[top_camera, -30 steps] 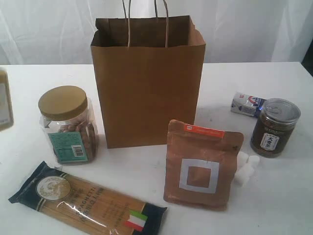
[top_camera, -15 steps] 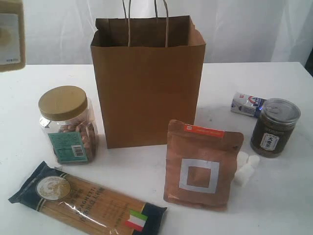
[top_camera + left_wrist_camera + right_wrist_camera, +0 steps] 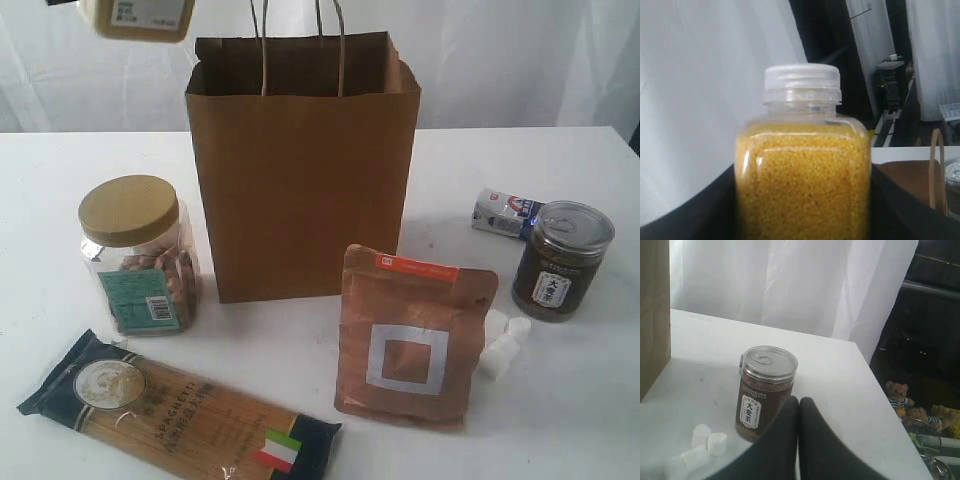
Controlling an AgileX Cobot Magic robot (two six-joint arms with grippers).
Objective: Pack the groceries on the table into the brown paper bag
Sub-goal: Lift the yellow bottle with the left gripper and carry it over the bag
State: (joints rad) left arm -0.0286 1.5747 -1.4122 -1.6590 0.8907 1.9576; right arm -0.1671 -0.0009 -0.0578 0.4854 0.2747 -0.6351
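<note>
Yellow-grain bottle [image 3: 802,150], seemingly pinched by left gripper [image 3: 803,205], held high

The spaghetti packet [image 3: 180,410], lying in front of the brown paper bag [image 3: 300,180] and to its left, reads "SPAGHETTI" beside an Italian tricolour. The dark silver-lidded jar [image 3: 765,392], right of the bag, has a label with the Chinese characters 大麦茶. The copper pouch [image 3: 412,340], in front of the bag, shows a white square frame and an orange strip. Its print is too small to read. So is the print on the tan-lidded nut jar [image 3: 140,255] left of the bag, and on the small white-blue carton [image 3: 505,213] right of it.
</note>
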